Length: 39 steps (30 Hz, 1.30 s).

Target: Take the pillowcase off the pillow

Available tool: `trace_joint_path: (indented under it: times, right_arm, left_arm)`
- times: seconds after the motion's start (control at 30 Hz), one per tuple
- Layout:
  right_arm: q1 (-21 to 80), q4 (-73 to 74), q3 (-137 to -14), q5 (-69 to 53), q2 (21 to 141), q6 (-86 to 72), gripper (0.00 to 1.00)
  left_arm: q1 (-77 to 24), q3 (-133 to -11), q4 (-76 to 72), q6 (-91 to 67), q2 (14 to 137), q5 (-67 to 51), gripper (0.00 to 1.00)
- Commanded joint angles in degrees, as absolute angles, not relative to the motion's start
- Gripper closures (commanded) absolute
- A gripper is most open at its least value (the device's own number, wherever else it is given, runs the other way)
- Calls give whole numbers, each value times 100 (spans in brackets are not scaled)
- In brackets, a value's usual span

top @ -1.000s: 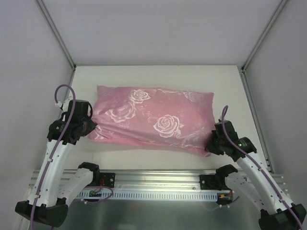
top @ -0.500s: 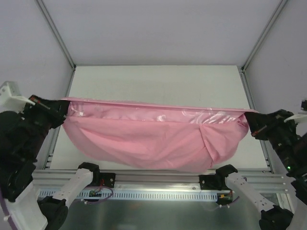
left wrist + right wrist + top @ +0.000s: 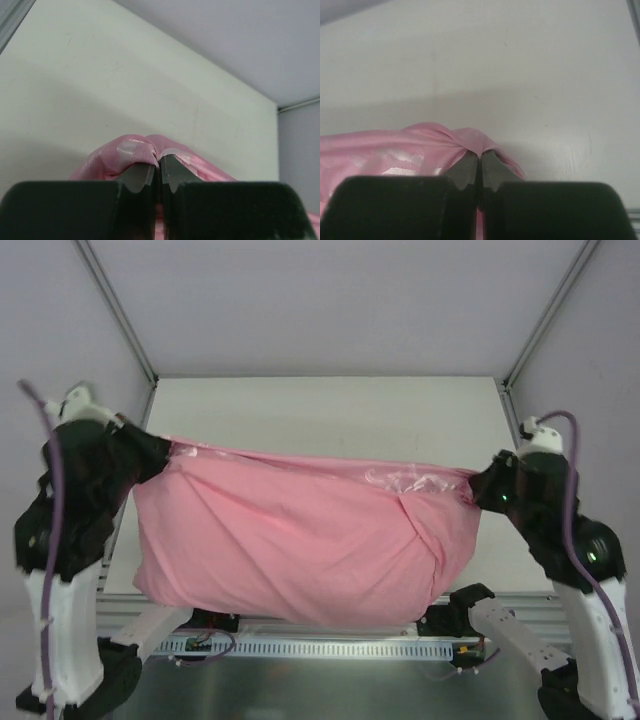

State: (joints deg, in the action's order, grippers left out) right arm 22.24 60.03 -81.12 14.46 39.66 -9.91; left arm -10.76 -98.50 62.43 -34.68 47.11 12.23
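The pink pillowcase (image 3: 300, 540) hangs in the air as a full bulging sack between my two raised arms, its plain pink side toward the camera and a strip of pale print near its top right. My left gripper (image 3: 162, 452) is shut on its upper left corner, also seen as bunched pink fabric (image 3: 131, 152) at my left gripper (image 3: 159, 165). My right gripper (image 3: 474, 487) is shut on the upper right corner, seen as pink fabric (image 3: 420, 150) at my right gripper (image 3: 480, 160). The white pillow is hidden; the sack's bulge suggests it is inside.
The white table (image 3: 330, 410) lies under and behind the hanging fabric. White walls with grey metal posts (image 3: 118, 310) enclose the left, back and right. The metal rail (image 3: 330, 635) with the arm bases runs along the near edge.
From lying on the table, the pillowcase was lifted by both corners. Since half a second ago both grippers have moved inward and the sack hangs deeper and fuller.
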Motion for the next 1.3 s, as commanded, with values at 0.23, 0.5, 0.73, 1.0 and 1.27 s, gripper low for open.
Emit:
trace_joint_path:
  times: [0.23,0.5,0.73,1.0,1.27]
  right_arm:
    - [1617,5232,-8228,1302,6964,-519,1]
    - [1626,4817,-7357,669,6346,-299,1]
    - [1977,4360,-6829,62,6513,-553,1]
    - [2267,4324,-6970,62,7188,-738,2]
    - [2303,4254,-7312,316,7901,-844,16]
  left_arm:
    - [-800,-9871,5512,-2522,7717,-228,7]
    - [-1176,-9326,5397,-2636,7146,-79,9]
    - [-2881,-9088,5353,-3120,7531,386,11]
    - [-4113,-9168,5274,-3542,8902,642,11]
    - [-4289,-8149,4931,-3780,9212,642,100]
